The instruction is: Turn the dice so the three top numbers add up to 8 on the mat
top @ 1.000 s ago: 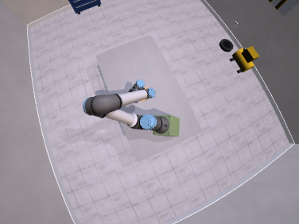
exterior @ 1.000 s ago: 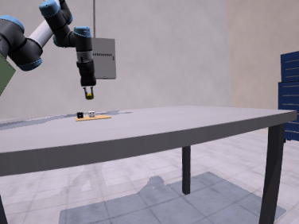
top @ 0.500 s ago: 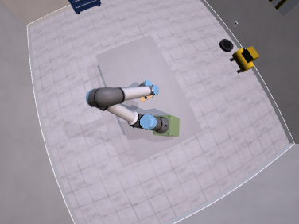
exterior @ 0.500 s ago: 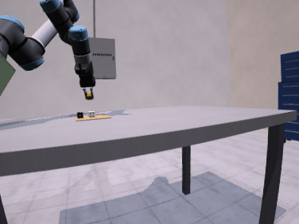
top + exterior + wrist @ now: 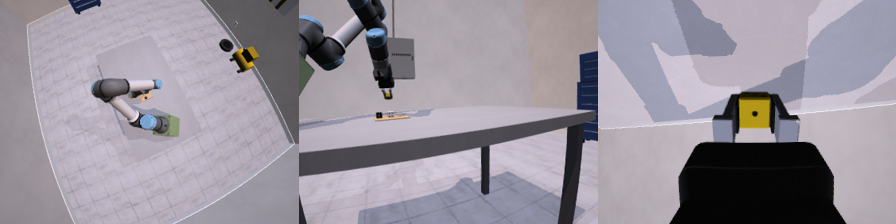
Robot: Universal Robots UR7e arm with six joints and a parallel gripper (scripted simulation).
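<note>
My gripper (image 5: 387, 94) (image 5: 754, 106) is shut on the yellow die (image 5: 388, 96) (image 5: 755, 120) (image 5: 130, 96) and holds it in the air above the table, higher than the mat. In the wrist view one face with a single pip looks at the camera, and a narrow strip of another face shows above it. The tan mat (image 5: 149, 95) (image 5: 403, 117) lies flat on the table. A black die (image 5: 378, 115) and a white die (image 5: 390, 113) stand on it, apart. Their top numbers are too small to read. The mat is out of the wrist view.
The grey table (image 5: 147, 52) (image 5: 478, 123) carries the mat. The arm's green base block (image 5: 172, 126) stands on one side of it. The table's edge (image 5: 673, 123) crosses the wrist view. A grey cabinet (image 5: 403, 65) is on the wall behind.
</note>
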